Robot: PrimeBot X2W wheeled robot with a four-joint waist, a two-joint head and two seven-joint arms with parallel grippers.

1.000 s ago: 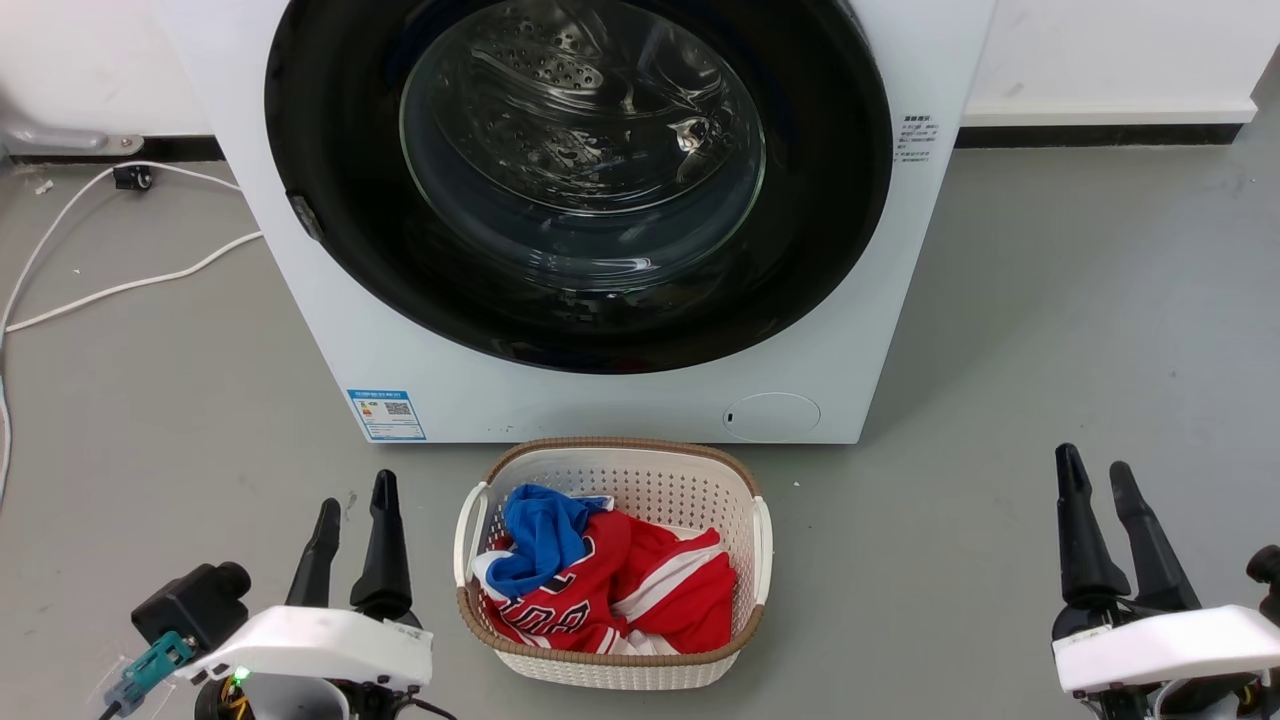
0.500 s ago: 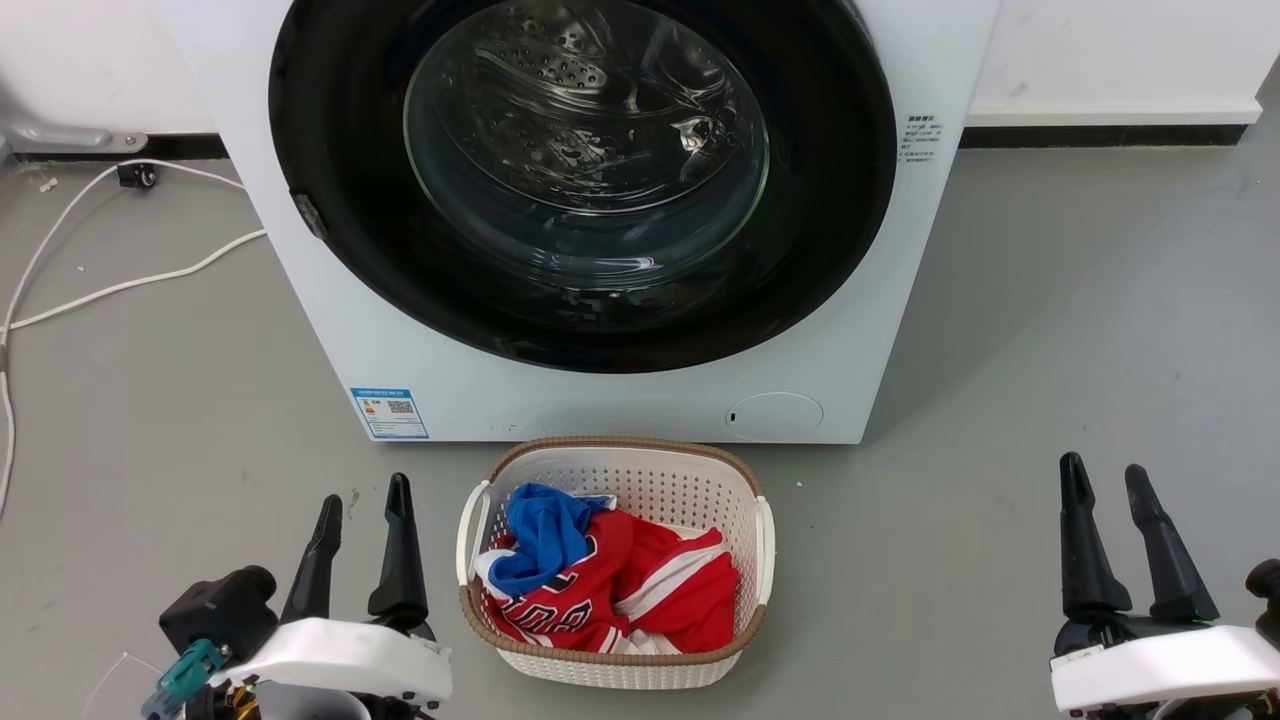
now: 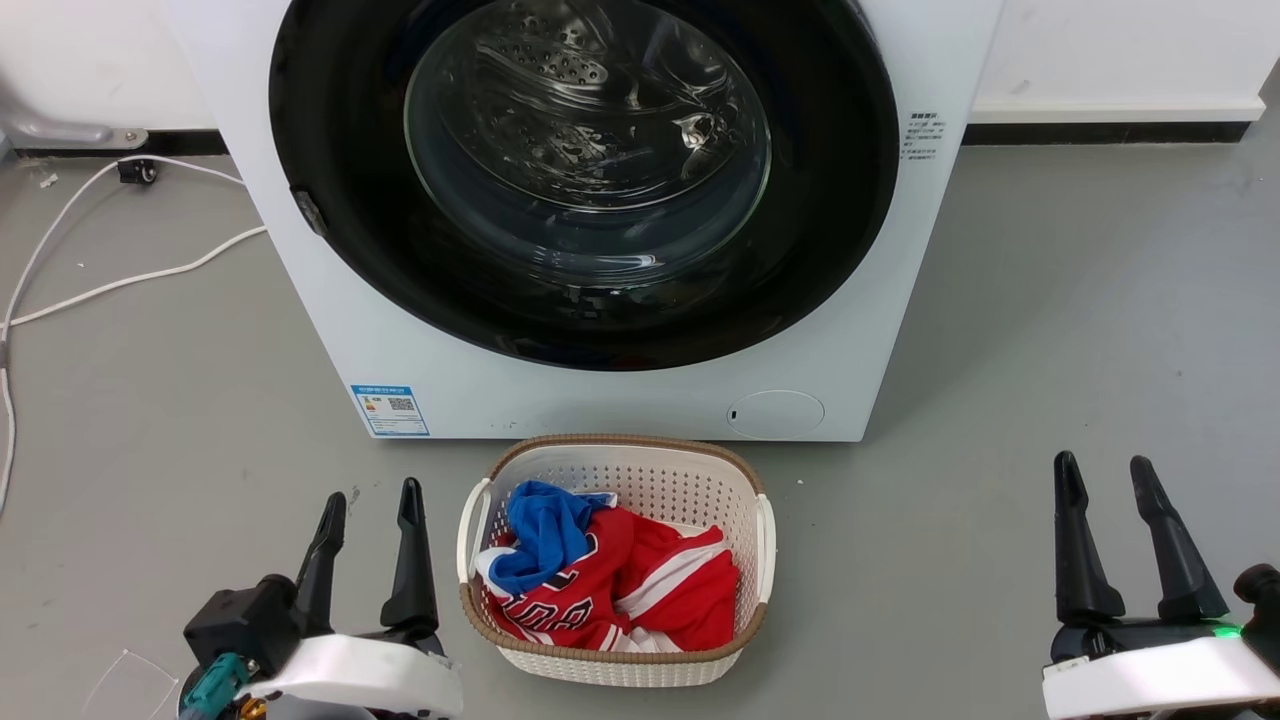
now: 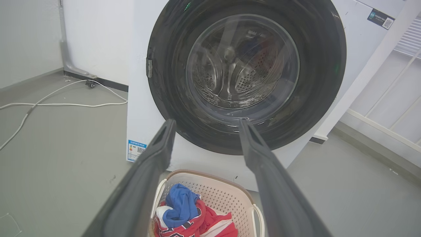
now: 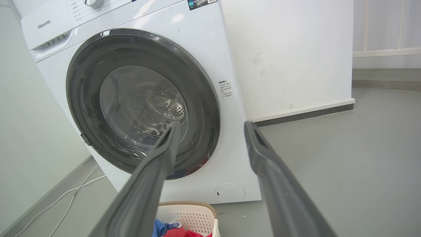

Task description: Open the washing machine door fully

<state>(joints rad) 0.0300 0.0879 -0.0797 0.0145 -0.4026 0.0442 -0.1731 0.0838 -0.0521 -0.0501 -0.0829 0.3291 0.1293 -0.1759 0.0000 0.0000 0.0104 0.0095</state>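
Door (image 3: pixel 330 200) shut flush, basket (image 3: pixel 620 441) just before it, open floor (image 3: pixel 1050 330) either side, left gripper (image 3: pixel 372 492) and right gripper (image 3: pixel 1102 460) low, parted (both empty).

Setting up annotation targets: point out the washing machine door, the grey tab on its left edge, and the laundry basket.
washing machine door (image 3: pixel 830 180): head view, right side of its black ring.
grey tab (image 4: pixel 149 68): left wrist view, the tab's middle.
laundry basket (image 3: pixel 660 480): head view, bare back inner wall.
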